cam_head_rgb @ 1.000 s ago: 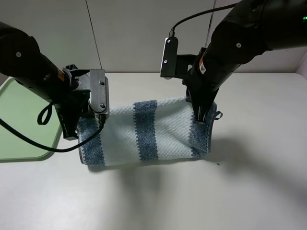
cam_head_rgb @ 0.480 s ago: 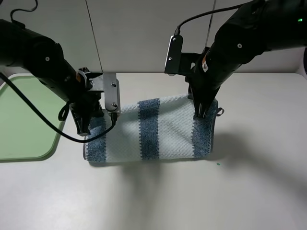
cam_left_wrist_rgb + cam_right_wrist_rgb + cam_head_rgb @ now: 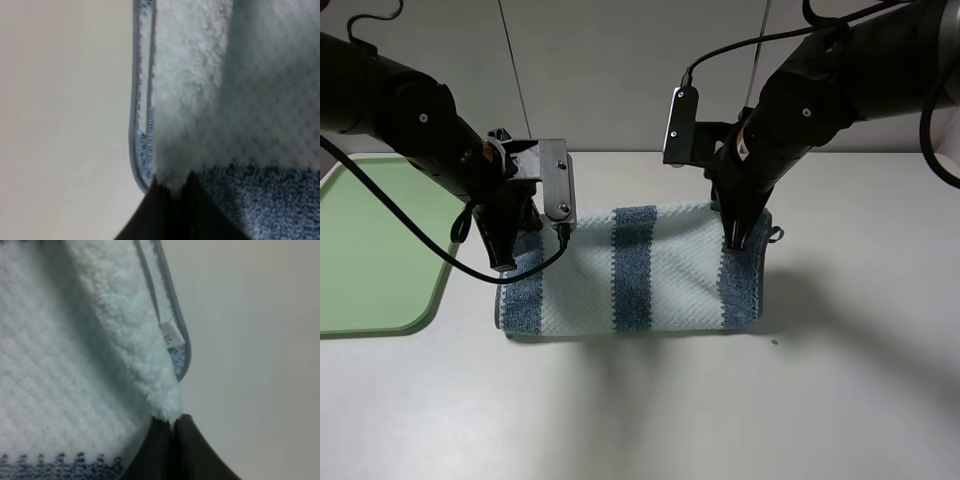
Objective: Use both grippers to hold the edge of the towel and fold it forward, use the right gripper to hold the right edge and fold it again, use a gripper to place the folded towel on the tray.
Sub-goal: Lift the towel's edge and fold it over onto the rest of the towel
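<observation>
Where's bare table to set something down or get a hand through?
Bare: the table strip in front of the towel, the area right of the towel, and the tray. Crowded: both towel ends, where the left hand and right hand pinch it, and the tray-towel gap under the left arm.

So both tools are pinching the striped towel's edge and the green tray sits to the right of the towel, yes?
Not quite. The exterior high view shows the tray to the left of the towel, not the right. The rest holds: the left tool and the right tool each pinch the towel's edge.
</observation>
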### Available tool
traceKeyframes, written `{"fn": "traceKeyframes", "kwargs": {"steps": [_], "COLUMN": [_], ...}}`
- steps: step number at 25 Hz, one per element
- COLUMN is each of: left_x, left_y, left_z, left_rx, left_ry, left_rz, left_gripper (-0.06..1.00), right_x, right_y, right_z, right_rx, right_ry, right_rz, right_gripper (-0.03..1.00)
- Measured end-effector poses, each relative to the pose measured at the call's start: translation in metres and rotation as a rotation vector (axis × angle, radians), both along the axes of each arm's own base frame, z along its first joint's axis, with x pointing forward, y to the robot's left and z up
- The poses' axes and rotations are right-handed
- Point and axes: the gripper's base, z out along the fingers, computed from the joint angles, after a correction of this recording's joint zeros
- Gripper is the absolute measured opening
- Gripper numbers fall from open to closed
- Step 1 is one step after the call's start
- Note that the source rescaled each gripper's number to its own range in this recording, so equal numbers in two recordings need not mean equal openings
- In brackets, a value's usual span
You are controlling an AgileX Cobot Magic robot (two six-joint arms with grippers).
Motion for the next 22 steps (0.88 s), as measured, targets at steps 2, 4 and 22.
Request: {"fn": "traceKeyframes", "kwargs": {"steps": [2,4,22], "left_x": [0.0003,0.0006,0.004], "left_y": [-0.0002,0.0,-0.0031], "left_z": [0.0002,0.0002,0.0026], "left_rx": [-0.003,-0.003,-0.071], "left_ry": [-0.004,-0.005,-0.035], "left_rz": [-0.001,0.0,0.051], "left_gripper": [0.0,0.0,0.98], "right_x": [0.0002,0.0002,0.0032], "right_y": [0.0002,0.0003,-0.0016], "right_z": [0.0001,0.0002,0.0017], "right_rx": [0.002,0.003,-0.004], "right_ry": [-0.003,-0.003,-0.038], "right_rz": [0.002,0.002,-0.028], "right_gripper": [0.0,0.0,0.99]}}
